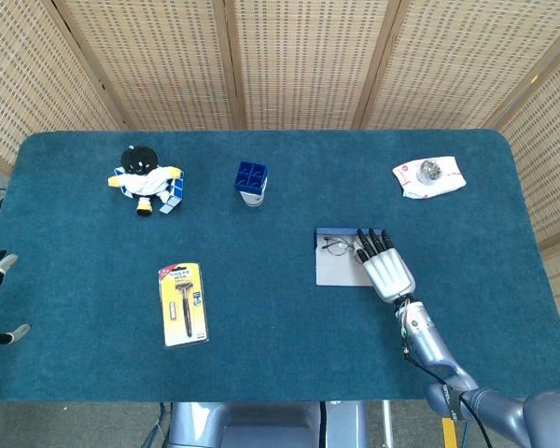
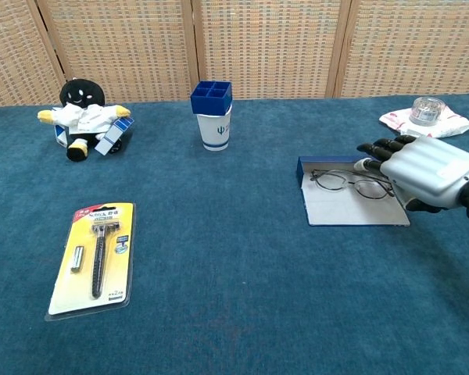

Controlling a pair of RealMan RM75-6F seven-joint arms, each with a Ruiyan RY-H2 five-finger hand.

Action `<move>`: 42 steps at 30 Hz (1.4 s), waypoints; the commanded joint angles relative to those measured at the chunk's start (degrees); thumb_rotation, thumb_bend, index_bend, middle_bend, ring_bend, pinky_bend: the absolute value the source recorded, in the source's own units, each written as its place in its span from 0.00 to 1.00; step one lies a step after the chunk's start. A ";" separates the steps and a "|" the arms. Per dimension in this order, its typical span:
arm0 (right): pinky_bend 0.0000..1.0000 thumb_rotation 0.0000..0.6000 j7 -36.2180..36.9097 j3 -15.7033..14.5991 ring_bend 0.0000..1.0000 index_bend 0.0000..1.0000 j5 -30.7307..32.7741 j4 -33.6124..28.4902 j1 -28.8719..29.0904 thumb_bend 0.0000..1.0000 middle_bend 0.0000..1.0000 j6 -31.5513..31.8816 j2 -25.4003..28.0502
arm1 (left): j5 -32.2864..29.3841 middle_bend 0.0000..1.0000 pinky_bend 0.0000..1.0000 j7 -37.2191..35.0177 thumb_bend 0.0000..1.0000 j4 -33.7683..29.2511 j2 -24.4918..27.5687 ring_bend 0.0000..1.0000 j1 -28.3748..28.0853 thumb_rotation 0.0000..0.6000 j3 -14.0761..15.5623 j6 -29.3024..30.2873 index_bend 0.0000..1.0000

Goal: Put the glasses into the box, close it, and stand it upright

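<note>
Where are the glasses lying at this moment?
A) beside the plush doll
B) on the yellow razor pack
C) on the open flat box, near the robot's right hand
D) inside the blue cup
C: the glasses rest on the opened box, with the right hand at their right end; the chest view shows this plainly.

You're working in a staged test area, a lab or demo booth rather than a home. The table (image 1: 93,355) is covered edge to edge in blue carpet-like cloth, and woven cane screens (image 1: 299,56) in wooden frames wall it off behind and at both sides. What lies on it is an unrelated mix set well apart: a plush doll (image 1: 146,177), a packaged razor (image 1: 184,303), a cup (image 1: 251,184) and a white packet (image 1: 430,176).
</note>
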 commanded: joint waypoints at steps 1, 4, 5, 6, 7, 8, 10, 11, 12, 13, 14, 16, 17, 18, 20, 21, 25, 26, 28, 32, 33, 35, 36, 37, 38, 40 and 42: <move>0.13 1.00 1.91 0.31 0.00 0.13 -1.92 -1.81 -0.33 0.97 0.00 2.74 1.35 | 0.10 0.00 0.00 -0.20 0.00 0.04 0.07 0.00 0.03 1.00 0.01 0.04 0.00; 0.13 1.00 5.42 0.16 0.00 0.13 -4.74 -4.33 -0.82 0.65 0.00 6.01 3.21 | 0.22 0.00 0.00 -0.31 0.00 0.09 0.09 0.00 0.05 1.00 0.04 0.07 0.00; 0.13 1.00 6.62 0.06 0.00 0.14 -5.61 -5.08 -0.95 0.56 0.00 6.90 3.74 | 0.25 0.00 0.00 -0.29 0.00 0.08 0.09 0.00 0.05 1.00 0.05 0.07 0.00; 0.13 1.00 8.09 -0.08 0.00 0.15 -6.55 -5.99 -1.09 0.48 0.00 7.72 4.33 | 0.32 0.00 0.00 -0.22 0.00 0.06 0.08 0.00 0.04 1.00 0.07 0.07 0.00; 0.13 1.00 9.28 -0.26 0.00 0.17 -7.22 -6.74 -1.18 0.44 0.00 8.15 4.74 | 0.43 0.00 0.00 -0.15 0.00 0.03 0.06 0.00 0.04 1.00 0.12 0.08 0.00; 0.13 1.00 10.06 -0.45 0.00 0.18 -7.69 -7.12 -1.23 0.43 0.00 8.30 5.02 | 0.50 0.00 0.00 -0.09 0.00 -0.01 0.05 0.00 0.06 1.00 0.15 0.13 0.00; 0.13 1.00 11.25 -0.96 0.00 0.20 -8.66 -7.52 -1.23 0.40 0.00 8.38 5.22 | 0.67 0.00 0.00 0.02 0.00 -0.08 0.03 0.00 0.13 1.00 0.21 0.28 0.00; 0.13 1.00 11.62 -1.32 0.00 0.21 -9.06 -7.48 -1.22 0.38 0.00 8.19 5.09 | 0.76 0.00 0.00 0.07 0.00 -0.10 0.03 0.00 0.18 1.00 0.24 0.39 0.00; 0.13 1.00 11.81 -1.55 0.00 0.21 -9.23 -7.33 -1.23 0.35 0.00 7.93 4.87 | 0.82 0.00 0.00 0.08 0.00 -0.11 0.02 0.00 0.22 1.00 0.26 0.47 0.00; 0.13 1.00 11.87 -1.68 0.00 0.21 -9.29 -7.20 -1.22 0.32 0.00 7.72 4.67 | 0.83 0.00 0.00 0.08 0.00 -0.12 0.01 0.00 0.24 1.00 0.26 0.51 0.00; 0.13 1.00 11.90 -1.78 0.00 0.22 -9.31 -6.96 -1.21 0.29 0.00 7.44 4.32 | 0.83 0.00 0.00 0.09 0.00 -0.12 0.01 0.00 0.28 1.00 0.27 0.58 0.00; 0.13 1.00 11.72 -1.97 0.00 0.22 -9.40 -6.40 -1.10 0.26 0.00 6.86 3.55 | 0.84 0.00 0.00 0.08 0.00 -0.12 0.01 0.00 0.29 1.00 0.27 0.58 0.00; 0.13 1.00 11.27 -2.19 0.00 0.23 -9.68 -5.87 -0.86 0.26 0.00 6.38 3.02 | 0.80 0.00 0.00 0.08 0.00 -0.08 0.01 0.00 0.27 1.00 0.26 0.55 0.00; 0.13 1.00 11.00 -2.23 0.00 0.23 -9.77 -5.39 -0.71 0.26 0.00 6.08 2.56 | 0.75 0.00 0.00 0.08 0.00 -0.06 0.02 0.00 0.24 1.00 0.24 0.50 0.00; 0.13 1.00 10.68 -2.26 0.00 0.23 -9.75 -4.69 -0.51 0.26 0.00 5.41 1.70 | 0.59 0.00 0.00 -0.02 0.00 0.01 0.03 0.00 0.18 1.00 0.19 0.35 0.00; 0.13 1.00 10.54 -2.33 0.00 0.23 -9.82 -4.44 -0.43 0.26 0.00 5.17 1.39 | 0.49 0.00 0.00 -0.06 0.00 0.04 0.04 0.00 0.15 1.00 0.15 0.27 0.00; 0.13 1.00 10.05 -2.47 0.00 0.25 -10.22 -3.26 -0.18 0.28 0.00 4.61 0.26 | 0.03 0.00 0.00 -0.20 0.00 0.14 0.07 0.00 -0.06 1.00 0.02 -0.22 0.00; 0.13 1.00 10.06 -2.42 0.00 0.25 -10.21 -3.05 -0.16 0.29 0.00 4.53 0.05 | -0.03 0.00 0.00 -0.19 0.00 0.16 0.07 0.00 -0.09 1.00 0.00 -0.28 0.00; 0.13 1.00 10.05 -2.27 0.00 0.26 -10.16 -2.50 -0.06 0.31 0.00 4.29 -0.39 | -0.19 0.00 0.00 -0.08 0.00 0.16 0.05 0.00 -0.18 1.00 -0.03 -0.46 0.00; 0.13 1.00 9.99 -1.88 0.00 0.27 -9.88 -0.98 0.20 0.31 0.00 3.69 -1.17 | -0.44 0.00 0.00 0.23 0.00 0.11 -0.04 0.00 -0.32 1.00 -0.07 -0.73 0.00; 0.13 1.00 10.00 -1.79 0.00 0.27 -9.79 -0.59 0.26 0.31 0.00 3.53 -1.33 | -0.48 0.00 0.00 0.28 0.00 0.09 -0.06 0.00 -0.34 1.00 -0.08 -0.76 0.00; 0.13 1.00 10.10 -1.68 0.00 0.27 -9.62 0.20 0.33 0.31 0.00 3.18 -1.65 | -0.56 0.00 0.00 0.41 0.00 0.09 -0.10 0.00 -0.35 1.00 -0.08 -0.79 0.00; 0.13 1.00 10.14 -1.66 0.00 0.27 -9.54 0.50 0.34 0.31 0.00 3.04 -1.79 | -0.60 0.00 0.00 0.43 0.00 0.07 -0.12 0.00 -0.37 1.00 -0.10 -0.81 0.00; 0.13 1.00 10.14 -1.66 0.00 0.27 -9.47 0.85 0.35 0.31 0.00 2.86 -1.94 | -0.65 0.00 0.00 0.46 0.00 0.08 -0.13 0.00 -0.38 1.00 -0.12 -0.81 0.00; 0.13 1.00 10.16 -1.67 0.00 0.28 -9.49 1.17 0.37 0.31 0.00 2.79 -2.09 | -0.69 0.00 0.00 0.52 0.00 0.07 -0.15 0.00 -0.41 1.00 -0.13 -0.85 0.00; 0.13 1.00 10.19 -1.72 0.00 0.28 -9.60 1.91 0.40 0.31 0.01 2.74 -2.45 | -0.76 0.00 0.00 0.64 0.00 0.07 -0.19 0.00 -0.46 1.00 -0.13 -0.96 0.00; 0.13 1.00 10.20 -1.76 0.00 0.29 -9.69 2.51 0.45 0.31 0.01 2.65 -2.78 | -0.82 0.00 0.00 0.73 0.00 0.07 -0.21 0.00 -0.50 1.00 -0.13 -1.03 0.00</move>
